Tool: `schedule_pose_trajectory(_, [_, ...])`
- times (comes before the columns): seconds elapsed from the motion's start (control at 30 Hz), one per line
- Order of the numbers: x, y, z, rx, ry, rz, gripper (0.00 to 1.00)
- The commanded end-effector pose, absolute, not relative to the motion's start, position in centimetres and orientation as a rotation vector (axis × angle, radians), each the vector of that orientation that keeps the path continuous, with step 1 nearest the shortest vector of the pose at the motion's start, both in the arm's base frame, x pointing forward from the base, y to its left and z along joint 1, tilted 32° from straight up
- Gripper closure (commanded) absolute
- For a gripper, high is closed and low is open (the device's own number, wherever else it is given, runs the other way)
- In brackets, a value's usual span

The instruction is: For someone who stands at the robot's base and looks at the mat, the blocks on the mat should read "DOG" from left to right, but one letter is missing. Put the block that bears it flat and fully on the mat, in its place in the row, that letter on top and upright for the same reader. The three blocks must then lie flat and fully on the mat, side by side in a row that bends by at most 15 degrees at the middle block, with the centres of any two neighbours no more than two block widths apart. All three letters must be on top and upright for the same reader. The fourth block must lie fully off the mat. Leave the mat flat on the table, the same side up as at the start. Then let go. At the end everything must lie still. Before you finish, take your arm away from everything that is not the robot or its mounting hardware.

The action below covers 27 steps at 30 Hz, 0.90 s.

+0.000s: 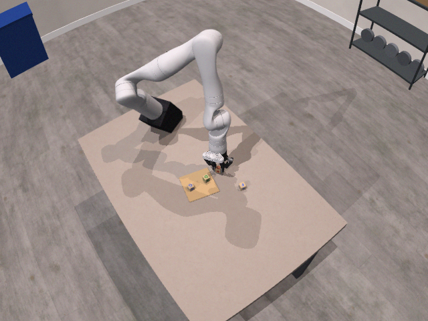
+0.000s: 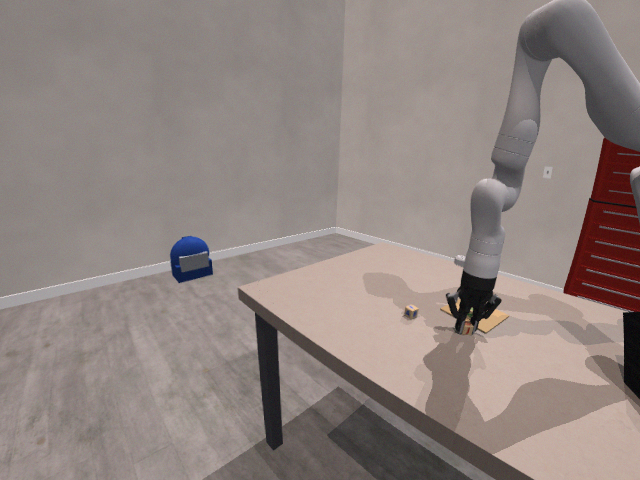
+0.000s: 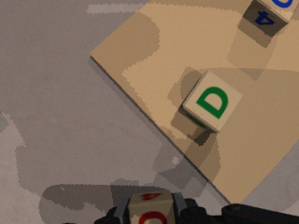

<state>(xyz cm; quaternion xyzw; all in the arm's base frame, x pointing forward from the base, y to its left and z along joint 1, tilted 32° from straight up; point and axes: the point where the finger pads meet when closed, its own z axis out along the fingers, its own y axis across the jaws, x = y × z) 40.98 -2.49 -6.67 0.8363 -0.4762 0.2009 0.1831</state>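
The mat (image 1: 204, 192) (image 2: 492, 322) (image 3: 262, 154) lies flat on the table. A block with a green D (image 1: 206, 178) (image 3: 214, 102) on top sits on it near one edge. A block with a blue letter (image 1: 190, 186) (image 3: 271, 15) on top sits farther in; the wrist view cuts it off. My gripper (image 1: 218, 168) (image 2: 467, 326) (image 3: 152, 210) points down beside the mat, near the D block. It is shut on a block with a red letter (image 1: 218, 170) (image 2: 467, 329) (image 3: 151, 208), at about table level off the mat. The letter is partly cut off in the wrist view; its curve looks like an O.
The fourth block (image 1: 242, 186) (image 2: 411, 311), with blue marks, rests on the table (image 1: 276, 221) (image 2: 336, 315) off the mat, on the side away from the blue-letter block. The black robot base (image 1: 162, 116) stands at the table's far end in the top view.
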Motion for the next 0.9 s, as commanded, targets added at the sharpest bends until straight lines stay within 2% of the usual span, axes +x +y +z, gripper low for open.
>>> schedule_pose_trajectory(0.0, [41.0, -2.4, -6.7, 2.360, -1.343, 0.568, 0.79])
schedule_pose_trajectory(0.87, [39.5, 2.2, 1.4, 2.360, -1.343, 0.568, 0.79])
